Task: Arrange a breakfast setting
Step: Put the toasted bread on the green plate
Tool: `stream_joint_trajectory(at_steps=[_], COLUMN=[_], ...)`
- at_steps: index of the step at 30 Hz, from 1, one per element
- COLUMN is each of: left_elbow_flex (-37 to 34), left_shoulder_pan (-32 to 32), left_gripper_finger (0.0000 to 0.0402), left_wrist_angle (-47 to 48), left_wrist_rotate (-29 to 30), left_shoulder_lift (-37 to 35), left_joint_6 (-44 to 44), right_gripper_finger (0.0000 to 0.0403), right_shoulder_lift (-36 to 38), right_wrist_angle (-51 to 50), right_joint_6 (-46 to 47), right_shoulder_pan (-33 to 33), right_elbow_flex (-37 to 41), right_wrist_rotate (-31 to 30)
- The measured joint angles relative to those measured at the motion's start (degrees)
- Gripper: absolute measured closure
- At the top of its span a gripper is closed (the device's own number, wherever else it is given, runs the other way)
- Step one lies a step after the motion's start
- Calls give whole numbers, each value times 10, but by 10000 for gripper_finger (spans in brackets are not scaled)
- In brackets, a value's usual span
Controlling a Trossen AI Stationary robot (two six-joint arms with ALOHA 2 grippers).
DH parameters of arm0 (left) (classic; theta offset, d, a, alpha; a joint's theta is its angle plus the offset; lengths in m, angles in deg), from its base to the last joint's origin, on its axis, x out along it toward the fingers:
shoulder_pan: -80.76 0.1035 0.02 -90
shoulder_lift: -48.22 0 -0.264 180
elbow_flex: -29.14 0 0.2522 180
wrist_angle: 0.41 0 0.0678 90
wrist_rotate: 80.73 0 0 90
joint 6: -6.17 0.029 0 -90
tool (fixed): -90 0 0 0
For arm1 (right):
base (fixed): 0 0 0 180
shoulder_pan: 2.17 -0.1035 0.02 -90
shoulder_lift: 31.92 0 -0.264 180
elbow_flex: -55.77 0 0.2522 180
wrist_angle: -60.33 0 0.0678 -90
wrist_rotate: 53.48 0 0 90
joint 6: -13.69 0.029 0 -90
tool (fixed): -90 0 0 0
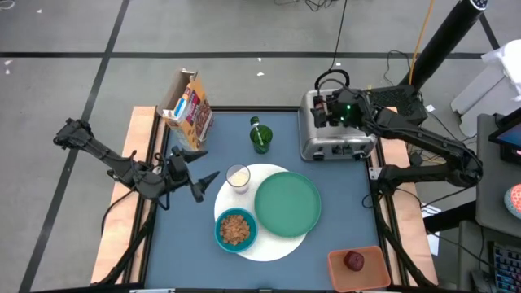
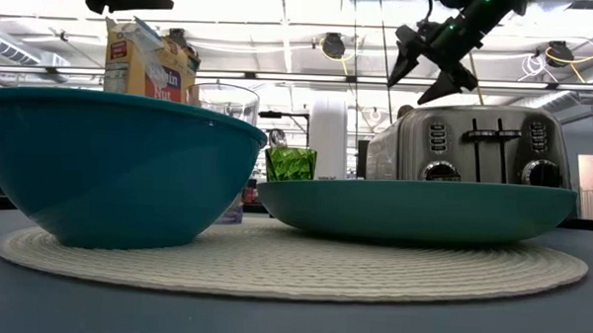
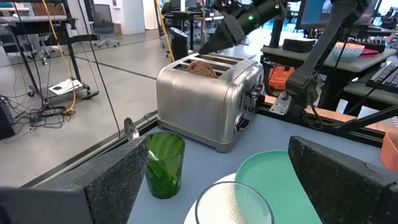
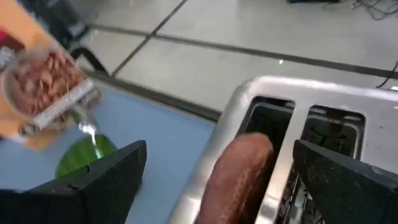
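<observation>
The right gripper (image 4: 217, 171), fingers apart, hovers over the brown bagel (image 4: 239, 171) in the toaster (image 1: 335, 134); next it must descend and clamp. The left gripper (image 1: 202, 167) waits, spread.

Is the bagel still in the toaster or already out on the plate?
In the toaster. The brown bagel stands in a slot, its top poking out, with the open right pincer above it. The green plate is bare.

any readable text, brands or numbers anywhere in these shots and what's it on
Only the cereal box can be read for certain.
Cereal box: "Raisin Nut" in the low view, too small and blurred to read in the high and right wrist views.
Toaster: marks around its dials, too small to read.
No print shows on the green plate.
</observation>
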State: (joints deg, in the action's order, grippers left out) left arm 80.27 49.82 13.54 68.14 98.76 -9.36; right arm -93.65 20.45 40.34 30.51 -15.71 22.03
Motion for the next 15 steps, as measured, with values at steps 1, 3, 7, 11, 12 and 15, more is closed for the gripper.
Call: stream_joint_trajectory(at_steps=[1,3,7,11,12,15], left_elbow_flex=[0,0,0,0,0,0], left_shoulder_pan=[0,0,0,0,0,0], left_gripper_finger=[9,9,9,9,9,9], left_wrist_angle=[0,0,0,0,0,0], left_wrist_rotate=[0,0,0,0,0,0], left_shoulder_lift=[0,0,0,0,0,0], left_joint_6=[0,0,1,1,1,1], right_gripper_finger=[5,5,5,5,6,11], right_shoulder_lift=[0,-1,-11,-13,-13,-13], right_wrist_angle=[-7,-22,-34,-23,-25,-24], right_joint_6=[-8,-16,-18,-18,-19,-19], right_shoulder_pan=[0,0,0,0,0,0], right_elbow_flex=[0,0,0,0,0,0], right_wrist_rotate=[8,10,-10,-20,-20,-20])
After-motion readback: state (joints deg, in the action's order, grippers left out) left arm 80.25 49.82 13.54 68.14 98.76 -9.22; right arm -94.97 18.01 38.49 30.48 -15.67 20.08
